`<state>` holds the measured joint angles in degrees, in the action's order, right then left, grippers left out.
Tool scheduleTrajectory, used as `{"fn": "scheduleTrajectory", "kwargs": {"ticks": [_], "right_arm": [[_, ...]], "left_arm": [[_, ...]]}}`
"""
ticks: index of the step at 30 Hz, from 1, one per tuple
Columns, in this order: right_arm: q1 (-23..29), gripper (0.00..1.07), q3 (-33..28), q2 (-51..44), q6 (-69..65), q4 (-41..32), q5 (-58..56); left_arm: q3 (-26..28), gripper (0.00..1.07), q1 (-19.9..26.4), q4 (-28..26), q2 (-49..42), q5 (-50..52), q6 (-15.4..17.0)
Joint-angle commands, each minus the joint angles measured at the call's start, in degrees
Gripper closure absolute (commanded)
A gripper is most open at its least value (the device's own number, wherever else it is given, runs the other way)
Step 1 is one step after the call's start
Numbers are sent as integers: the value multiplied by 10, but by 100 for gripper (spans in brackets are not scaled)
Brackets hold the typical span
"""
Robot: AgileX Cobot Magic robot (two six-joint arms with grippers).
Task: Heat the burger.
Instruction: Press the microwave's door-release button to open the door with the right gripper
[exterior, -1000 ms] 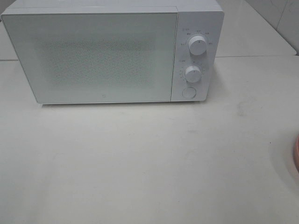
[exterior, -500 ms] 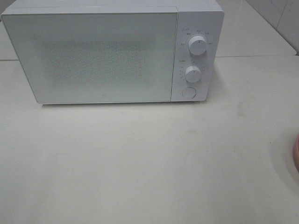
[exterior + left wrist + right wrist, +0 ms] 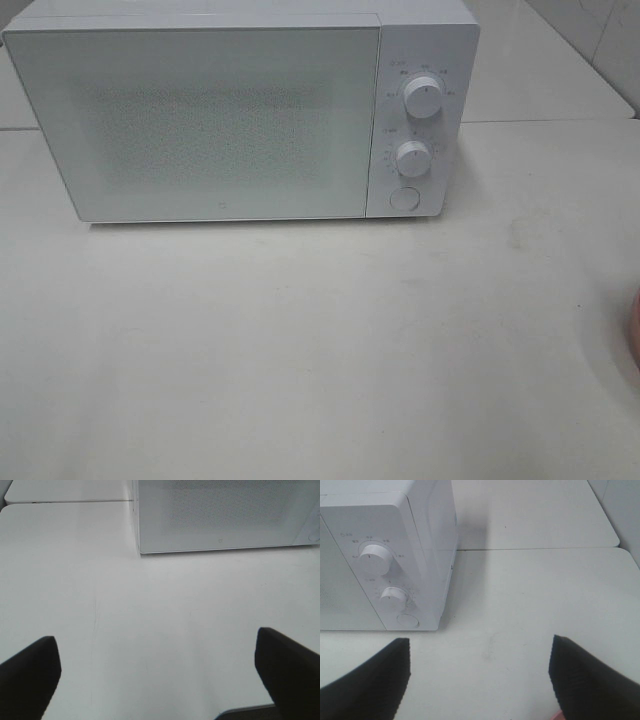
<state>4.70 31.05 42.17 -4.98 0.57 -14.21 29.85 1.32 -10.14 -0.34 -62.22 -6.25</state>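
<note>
Okay, left jaws: wide open, nothing between them, hanging over bare worktop (image 3: 150,605). Microwave (image 3: 225,515) is straight ahead of them, well apart, door shut. Right jaws: part open, nothing gripped. Ahead of the right jaws, off toward the left-arm side, is the microwave's control end: upper knob (image 3: 374,559), lower knob (image 3: 394,599), round button (image 3: 407,620) below those. Bare worktop is between the right jaws and the microwave. A pink sliver, the plate rim (image 3: 559,715), shows close in by the right jaws. The same rim (image 3: 636,330) is cut off at the edge of the high view, so I can't see what's on it. Burger: not in any view, so I can't tell where it is.
</note>
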Motion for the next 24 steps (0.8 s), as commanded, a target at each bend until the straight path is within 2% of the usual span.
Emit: {"fn": "scheduleTrajectory", "kwargs": {"ticks": [1,9,15,17,21,23,24], "right_arm": [[-3,32,1,29,-5,0,41],[-3,32,1,140,-6,-1,167],[0,32,-9,179,-6,-1,231],[26,32,-46,215,-1,-1,349],[52,32,-68,242,17,-14,414],[79,32,-85,268,58,-70,457],[79,32,-85,268,58,-70,457]], "left_arm": [[-2,9,0,0,-13,8,1],[-2,9,0,0,-13,8,1],[-2,9,0,0,-13,8,1],[-2,9,0,0,-13,8,1],[-2,9,0,0,-13,8,1],[-2,9,0,0,-13,8,1],[-2,9,0,0,-13,8,1]]}}
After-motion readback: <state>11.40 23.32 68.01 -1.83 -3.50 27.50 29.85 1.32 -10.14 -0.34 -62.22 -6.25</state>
